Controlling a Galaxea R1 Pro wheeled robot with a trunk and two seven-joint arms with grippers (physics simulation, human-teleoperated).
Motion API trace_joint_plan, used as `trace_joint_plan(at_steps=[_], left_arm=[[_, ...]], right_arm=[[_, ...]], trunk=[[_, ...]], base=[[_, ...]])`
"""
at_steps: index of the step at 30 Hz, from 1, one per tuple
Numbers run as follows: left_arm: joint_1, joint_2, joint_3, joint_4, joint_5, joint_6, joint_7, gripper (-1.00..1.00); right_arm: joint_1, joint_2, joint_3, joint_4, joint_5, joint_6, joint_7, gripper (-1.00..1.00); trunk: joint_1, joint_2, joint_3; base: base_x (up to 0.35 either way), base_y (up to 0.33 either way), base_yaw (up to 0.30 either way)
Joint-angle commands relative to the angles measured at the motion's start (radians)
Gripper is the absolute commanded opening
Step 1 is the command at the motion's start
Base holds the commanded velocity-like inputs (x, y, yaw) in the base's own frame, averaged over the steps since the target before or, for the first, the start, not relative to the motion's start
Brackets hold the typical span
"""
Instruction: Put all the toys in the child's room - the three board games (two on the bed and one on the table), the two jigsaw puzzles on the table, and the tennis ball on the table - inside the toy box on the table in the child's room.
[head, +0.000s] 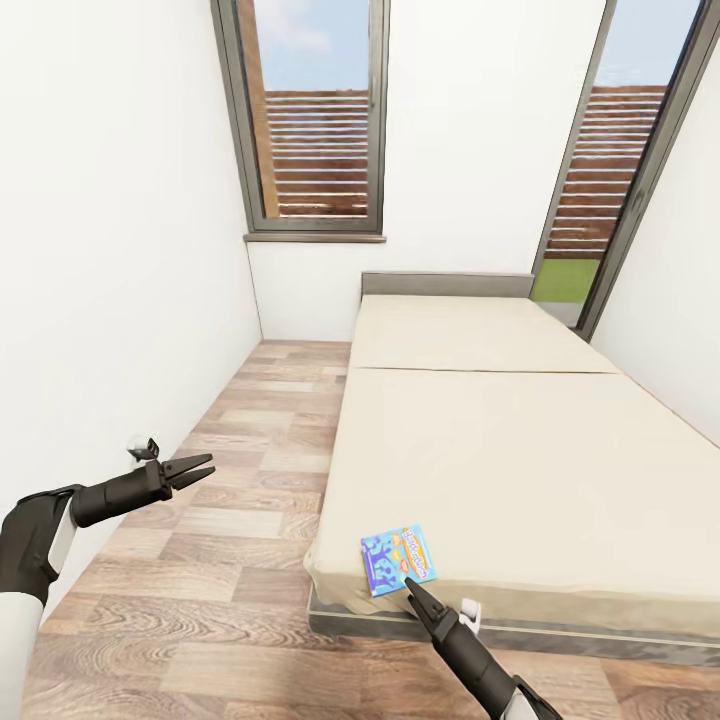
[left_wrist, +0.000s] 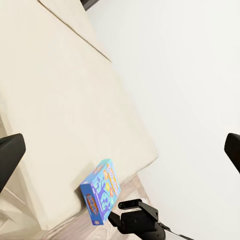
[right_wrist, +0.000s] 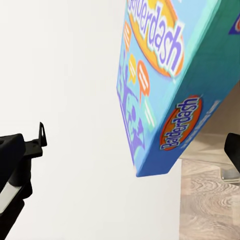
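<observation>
The robot stood at the foot of the bed (head: 520, 440), a wide low mattress in plain cream on a grey frame, running away toward the windows along a wood-plank floor (head: 250, 440). One of the board games (head: 398, 559), a light blue box printed "Balderdash", lay flat on the mattress at its near corner, close to both the foot edge and the floor-side edge. The right tool (head: 410, 583) pointed at that box from just off the foot of the bed, its tip just beside the box's near edge in the head view; the right wrist view showed the box close ahead, with the fingers set wide apart at either margin and nothing between them, so the box was not yet gripped. The left tool (head: 200, 465) hung over the floor well apart from the bed, its fingers spread and empty. Judging from this, the step in hand was the pick-up of a board game from the bed, at the approach stage. The next move would seem to call for bringing the right tool's fingers around an edge of the thin box, probably the near edge by the foot of the mattress, closing on it, and lifting it clear before carrying it off to the toy box.
</observation>
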Motion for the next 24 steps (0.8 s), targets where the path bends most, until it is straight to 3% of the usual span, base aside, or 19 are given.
trace_joint_plan(at_steps=[1, 24], left_arm=[[0.0, 0.0, 0.0, 0.0, 0.0, 0.011, -0.003, 1.0], [0.0, 0.0, 0.0, 0.0, 0.001, 0.011, -0.004, 1.0]], right_arm=[[-0.001, 0.001, -0.004, 0.0, -0.002, 0.011, 0.003, 1.0], [-0.012, -0.002, -0.004, 0.007, -0.003, 0.017, -0.051, 1.0]], trunk=[[0.0, 0.0, -0.001], [0.0, 0.0, -0.001]], base=[[0.0, 0.005, 0.0], [0.0, 0.001, 0.0]])
